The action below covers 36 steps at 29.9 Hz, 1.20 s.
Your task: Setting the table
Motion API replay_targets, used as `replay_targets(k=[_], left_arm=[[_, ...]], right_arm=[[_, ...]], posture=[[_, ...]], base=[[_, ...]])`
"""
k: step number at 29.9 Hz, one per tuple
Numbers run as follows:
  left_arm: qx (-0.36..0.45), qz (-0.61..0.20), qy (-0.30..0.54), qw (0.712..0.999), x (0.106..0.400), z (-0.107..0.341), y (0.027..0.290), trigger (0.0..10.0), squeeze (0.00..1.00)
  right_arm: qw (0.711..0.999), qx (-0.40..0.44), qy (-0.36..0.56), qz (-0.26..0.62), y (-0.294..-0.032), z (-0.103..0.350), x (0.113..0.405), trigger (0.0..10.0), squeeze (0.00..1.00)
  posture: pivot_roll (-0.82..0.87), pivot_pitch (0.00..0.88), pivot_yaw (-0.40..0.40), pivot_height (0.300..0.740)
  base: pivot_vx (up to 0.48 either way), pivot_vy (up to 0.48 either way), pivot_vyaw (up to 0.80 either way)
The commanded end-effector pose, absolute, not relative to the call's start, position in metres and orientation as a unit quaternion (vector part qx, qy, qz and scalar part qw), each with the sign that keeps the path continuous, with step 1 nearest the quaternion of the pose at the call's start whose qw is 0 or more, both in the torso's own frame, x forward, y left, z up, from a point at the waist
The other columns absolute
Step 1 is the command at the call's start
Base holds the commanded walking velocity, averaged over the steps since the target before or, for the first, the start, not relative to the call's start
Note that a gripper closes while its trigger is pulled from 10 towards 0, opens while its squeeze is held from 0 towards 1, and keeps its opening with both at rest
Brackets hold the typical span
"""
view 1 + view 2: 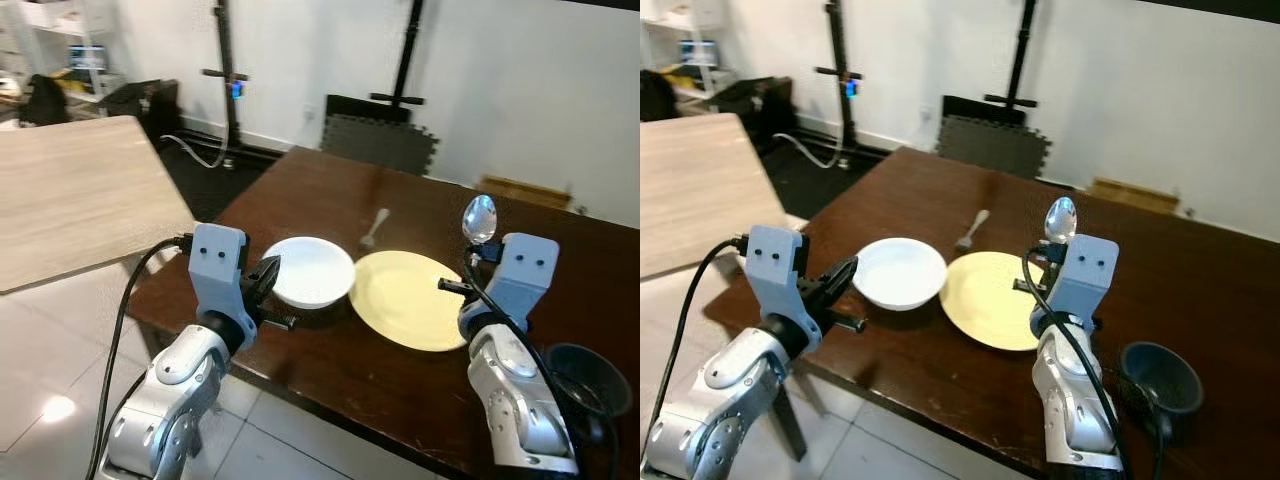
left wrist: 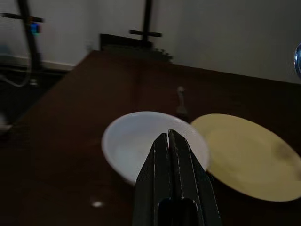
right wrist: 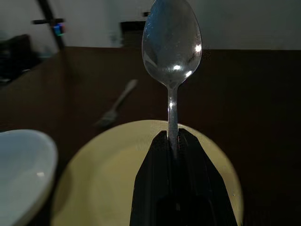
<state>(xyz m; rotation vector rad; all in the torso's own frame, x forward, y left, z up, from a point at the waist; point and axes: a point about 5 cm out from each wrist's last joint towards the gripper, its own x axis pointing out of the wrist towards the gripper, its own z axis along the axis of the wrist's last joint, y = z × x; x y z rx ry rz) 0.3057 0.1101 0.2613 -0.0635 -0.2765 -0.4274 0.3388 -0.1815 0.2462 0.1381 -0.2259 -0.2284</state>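
On the dark brown table (image 1: 330, 190) a white bowl (image 1: 310, 271) sits near the front edge, with a yellow plate (image 1: 408, 298) just beside it on the right — their rims look to be touching or nearly so. A fork (image 1: 374, 228) lies farther back, behind the gap between them. The right gripper (image 3: 173, 141) hovers over the plate's right side, its fingers clamped on the handle of a spoon (image 1: 479, 219) that stands upright, bowl end up. The left gripper (image 2: 168, 141) hangs at the near left of the bowl, fingers pressed together and holding nothing. A dark cup (image 1: 1160, 378) stands at the near right, well apart from the plate.
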Motion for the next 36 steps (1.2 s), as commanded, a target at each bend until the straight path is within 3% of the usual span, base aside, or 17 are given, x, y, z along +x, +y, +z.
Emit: replay_targets(k=[1, 36], left_arm=[[-0.029, -0.212, -0.131, 0.968, 0.305, 0.2561, 0.1099, 10.0, 0.0], [-0.025, -0.214, -0.129, 0.968, 0.3049, 0.255, 0.1101, 10.0, 0.0]], right_arm=[[0.985, 0.069, -0.098, -0.121, -0.186, 0.2393, 0.3379, 10.0, 0.0], [0.987, 0.072, -0.087, -0.113, -0.1819, 0.2333, 0.3398, 10.0, 0.0]], posture=[[0.06, 0.159, -0.011, 0.74], [0.07, 0.155, -0.011, 0.74]], base=[[0.0, 0.0, 0.8], [0.0, 0.0, 0.8]])
